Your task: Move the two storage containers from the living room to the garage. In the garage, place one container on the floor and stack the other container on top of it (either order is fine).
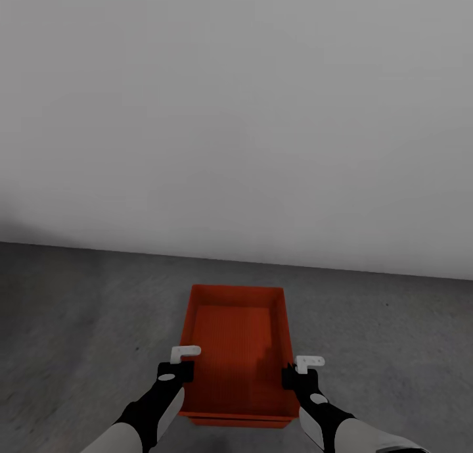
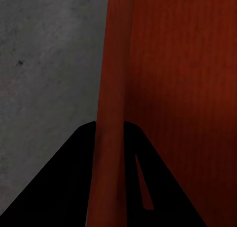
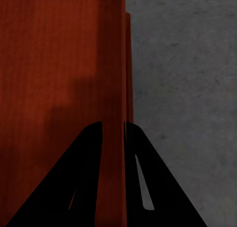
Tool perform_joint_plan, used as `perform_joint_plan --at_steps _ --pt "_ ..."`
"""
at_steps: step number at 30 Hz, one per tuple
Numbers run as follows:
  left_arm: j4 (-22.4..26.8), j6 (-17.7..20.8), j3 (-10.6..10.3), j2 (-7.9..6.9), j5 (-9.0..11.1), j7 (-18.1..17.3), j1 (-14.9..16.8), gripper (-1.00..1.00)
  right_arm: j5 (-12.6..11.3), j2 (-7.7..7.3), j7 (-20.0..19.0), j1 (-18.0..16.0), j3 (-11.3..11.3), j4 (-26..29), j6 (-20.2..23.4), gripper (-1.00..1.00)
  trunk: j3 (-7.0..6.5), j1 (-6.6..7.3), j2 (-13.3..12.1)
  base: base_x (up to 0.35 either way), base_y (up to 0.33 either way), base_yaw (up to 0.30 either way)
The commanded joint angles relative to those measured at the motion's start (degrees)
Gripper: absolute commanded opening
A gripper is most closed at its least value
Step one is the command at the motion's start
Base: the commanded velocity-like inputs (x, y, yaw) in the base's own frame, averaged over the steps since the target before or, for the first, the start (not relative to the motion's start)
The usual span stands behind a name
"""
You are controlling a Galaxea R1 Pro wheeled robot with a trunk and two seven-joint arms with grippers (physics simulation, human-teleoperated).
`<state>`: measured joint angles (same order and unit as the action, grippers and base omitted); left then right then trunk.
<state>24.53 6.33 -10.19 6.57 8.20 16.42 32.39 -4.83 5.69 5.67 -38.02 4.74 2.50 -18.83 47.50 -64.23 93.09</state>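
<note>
An orange-red ribbed storage container (image 1: 236, 341) sits low over the dark grey concrete floor (image 1: 79, 321) of the garage, straight ahead of me. My left gripper (image 1: 181, 374) is shut on its left wall, and in the left wrist view the black fingers (image 2: 74, 177) straddle the rim (image 2: 111, 88). My right gripper (image 1: 293, 377) is shut on the right wall, its fingers (image 3: 143, 177) either side of the rim (image 3: 116, 64). A second orange-red edge (image 3: 129, 64) shows just outside that wall, and a matching lip (image 1: 240, 422) peeks out under the near end.
A plain pale grey wall (image 1: 236, 111) rises a short way beyond the container. Bare speckled concrete spreads to the left and to the right (image 1: 394, 348) of it.
</note>
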Motion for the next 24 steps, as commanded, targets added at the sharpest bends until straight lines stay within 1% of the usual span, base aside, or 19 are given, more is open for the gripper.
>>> perform_joint_plan --at_steps 1,24 --pt "0.00 0.35 2.19 -0.16 1.12 0.63 0.03 -1.00 -0.27 -0.68 -0.22 -0.04 -2.38 0.13 -2.27 -1.00 0.04 0.01 0.02 0.000 0.008 0.000" --pt "-0.01 0.35 2.11 0.02 1.12 1.06 0.02 -1.00 -0.27 -0.68 -0.22 -0.04 -2.37 0.13 -2.27 -1.00 0.04 0.01 0.02 0.000 0.001 0.000"
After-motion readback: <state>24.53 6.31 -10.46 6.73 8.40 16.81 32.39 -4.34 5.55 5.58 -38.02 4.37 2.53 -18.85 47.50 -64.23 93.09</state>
